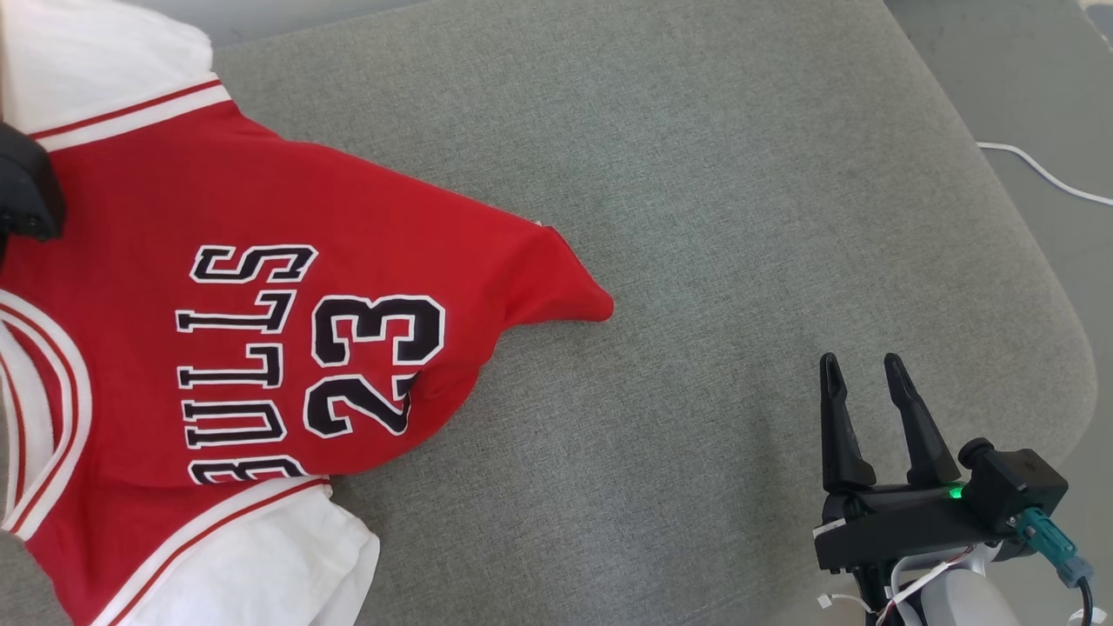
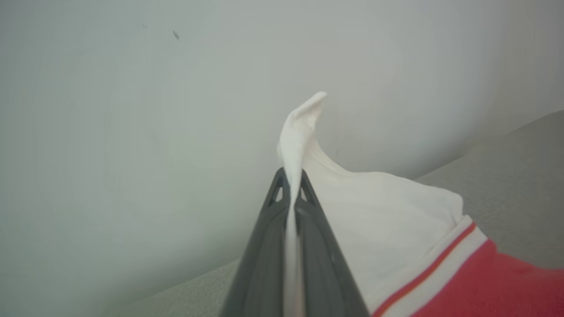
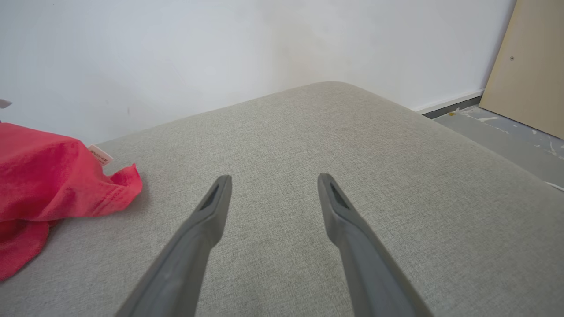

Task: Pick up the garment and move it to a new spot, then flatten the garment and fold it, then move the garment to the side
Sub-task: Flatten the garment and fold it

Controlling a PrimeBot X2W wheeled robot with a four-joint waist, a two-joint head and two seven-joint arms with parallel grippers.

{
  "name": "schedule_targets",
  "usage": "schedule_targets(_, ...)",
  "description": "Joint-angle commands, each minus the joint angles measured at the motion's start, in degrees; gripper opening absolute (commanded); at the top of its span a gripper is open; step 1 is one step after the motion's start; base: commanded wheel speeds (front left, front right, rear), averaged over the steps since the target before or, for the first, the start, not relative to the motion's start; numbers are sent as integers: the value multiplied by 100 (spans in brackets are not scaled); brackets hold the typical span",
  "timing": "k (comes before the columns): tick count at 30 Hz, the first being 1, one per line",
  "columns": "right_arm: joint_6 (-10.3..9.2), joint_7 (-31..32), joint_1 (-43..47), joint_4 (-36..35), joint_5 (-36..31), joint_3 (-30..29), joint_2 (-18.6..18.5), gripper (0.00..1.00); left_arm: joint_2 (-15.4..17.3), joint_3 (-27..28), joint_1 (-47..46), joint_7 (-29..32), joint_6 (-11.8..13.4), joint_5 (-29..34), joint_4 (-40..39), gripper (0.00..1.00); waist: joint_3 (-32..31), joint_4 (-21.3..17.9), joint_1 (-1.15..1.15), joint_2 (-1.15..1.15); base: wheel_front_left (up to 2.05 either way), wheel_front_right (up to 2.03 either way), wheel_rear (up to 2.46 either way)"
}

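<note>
Garment [image 1: 261,261] cloth is clenched in the left jaws: in the left wrist view the two dark fingers [image 2: 264,246] press together on a fold of white sleeve [image 2: 387,211], a peak of it sticking out past the tips; the right jaws stand released, spread with nothing between them, over bare grey cushion [image 1: 696,174]; outward from the left grip the sleeve runs into the red body, which lies rumpled on the cushion at the left of the head view, printed side up; its long axis runs across that view, neckline [image 1: 78,391] at the left edge and hem toward the right, one hem corner [image 1: 591,304] drawn to a point aimed at the open middle of the cushion; a second sleeve [image 1: 278,556] lies bunched at the near edge; the right jaws are well apart from the cloth, the hem corner being its nearest part, ahead and to their left; by my reading the sleeve is in hand and its release comes next; the free room lies rightward along the long axis; held by one sleeve alone, the rest would likely trail and twist.
</note>
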Motion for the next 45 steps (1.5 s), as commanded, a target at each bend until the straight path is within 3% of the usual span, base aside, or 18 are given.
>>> schedule_targets(1,5,-10,-46,-23,-32,-9,1,100,-25,26,33,-42,31,19,112,15,8,1,0,0,0,0,0)
schedule_targets(2,5,-10,-49,-27,-38,-8,2,100,-44,25,59,-81,43,29,174,88,14,5,0,0,0,0,0)
schedule_targets(3,5,-10,-52,-30,-46,-11,5,100,-78,29,68,-101,29,36,220,100,16,17,0,0,0,0,0)
schedule_targets(9,5,-10,19,-31,-97,-79,0,100,-183,270,98,-182,9,-24,150,100,-165,204,0,0,0,0,0)
schedule_targets(15,6,-11,220,-15,-128,-145,-77,100,-405,1475,1132,-174,144,-17,-1374,100,-689,637,0,0,0,0,0)
schedule_targets(22,5,-11,403,38,-173,-66,-173,100,-710,2155,2441,-176,131,337,-2557,100,-1143,1068,0,0,0,0,0)
schedule_targets(26,5,-10,534,53,-173,-41,-232,100,-885,2340,3199,-178,72,586,-3126,100,-1424,1322,0,0,0,0,0)
schedule_targets(35,5,10,860,92,-144,24,-247,100,-1088,2596,4737,-177,249,1043,-4089,100,-1873,1756,0,0,0,0,0)
schedule_targets(45,5,90,1044,-31,-148,-60,-284,100,-1212,2718,6012,-177,302,1249,-4691,100,-2036,2060,0,0,0,0,0)
